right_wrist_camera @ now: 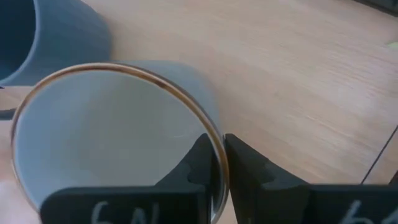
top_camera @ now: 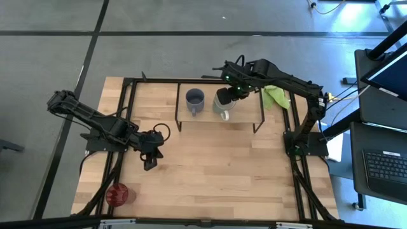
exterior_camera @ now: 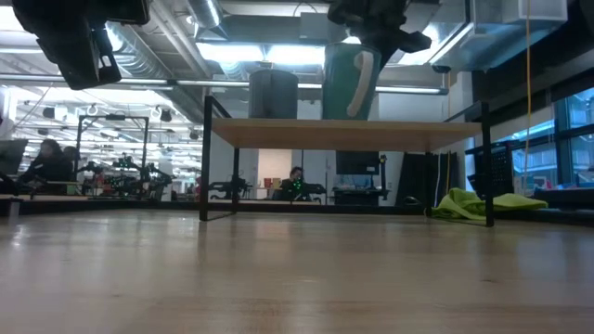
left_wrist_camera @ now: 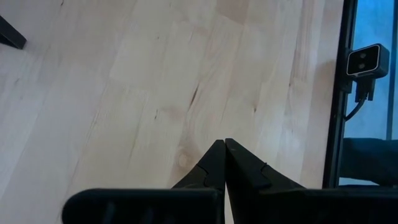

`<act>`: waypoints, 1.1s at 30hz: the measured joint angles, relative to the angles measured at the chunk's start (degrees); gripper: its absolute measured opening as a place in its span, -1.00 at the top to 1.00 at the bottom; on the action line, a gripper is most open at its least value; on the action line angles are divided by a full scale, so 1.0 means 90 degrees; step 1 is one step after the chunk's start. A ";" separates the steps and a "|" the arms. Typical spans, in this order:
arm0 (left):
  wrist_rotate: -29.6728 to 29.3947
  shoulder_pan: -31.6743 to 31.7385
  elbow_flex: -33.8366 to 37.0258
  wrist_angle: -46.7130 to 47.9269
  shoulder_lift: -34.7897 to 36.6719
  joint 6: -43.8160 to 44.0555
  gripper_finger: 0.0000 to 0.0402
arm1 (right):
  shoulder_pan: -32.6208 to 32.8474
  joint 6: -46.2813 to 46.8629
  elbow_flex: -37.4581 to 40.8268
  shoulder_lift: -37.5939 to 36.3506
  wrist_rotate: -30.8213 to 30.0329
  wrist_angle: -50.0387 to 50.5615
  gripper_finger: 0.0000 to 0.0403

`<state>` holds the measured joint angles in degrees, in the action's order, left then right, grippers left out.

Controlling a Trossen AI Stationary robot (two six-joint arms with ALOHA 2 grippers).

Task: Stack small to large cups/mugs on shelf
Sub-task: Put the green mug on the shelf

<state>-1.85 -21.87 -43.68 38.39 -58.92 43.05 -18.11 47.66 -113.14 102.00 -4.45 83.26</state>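
- We take the shelf (top_camera: 216,105) as our landmark; it stands at the table's (top_camera: 210,172) far edge.
- On the shelf we see the dark grey mug (top_camera: 194,100), and just beside it the green mug (top_camera: 223,105).
- Our right gripper (top_camera: 227,97) is over the shelf, its fingers (right_wrist_camera: 239,163) clamped on the green mug's rim, one inside and one outside.
- Our left gripper (top_camera: 151,159) hangs over bare table, well in front of the shelf and toward its left end, fingers pressed together on nothing.
- The red tumbler (top_camera: 118,194) stands at the table's near left corner, well apart from the shelf.
- A green cloth (top_camera: 275,96) lies just beyond the shelf's right end.
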 joint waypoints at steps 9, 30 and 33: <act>0.0000 0.0000 0.0000 0.0002 0.0000 -0.0010 0.99 | 0.0000 -0.0014 0.0000 0.0000 0.0000 -0.0036 0.79; 0.0000 -0.0002 0.0000 0.0005 0.0000 -0.0005 0.99 | 0.0010 -0.0169 -0.0010 -0.0010 0.0019 -0.0245 0.60; 0.0000 -0.0002 0.0000 0.0005 0.0000 -0.0005 0.99 | 0.0010 -0.0183 -0.0010 -0.0011 -0.0033 -0.0233 0.60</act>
<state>-1.85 -21.89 -43.68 38.44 -58.92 43.00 -18.02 46.01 -113.23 101.89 -4.75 81.17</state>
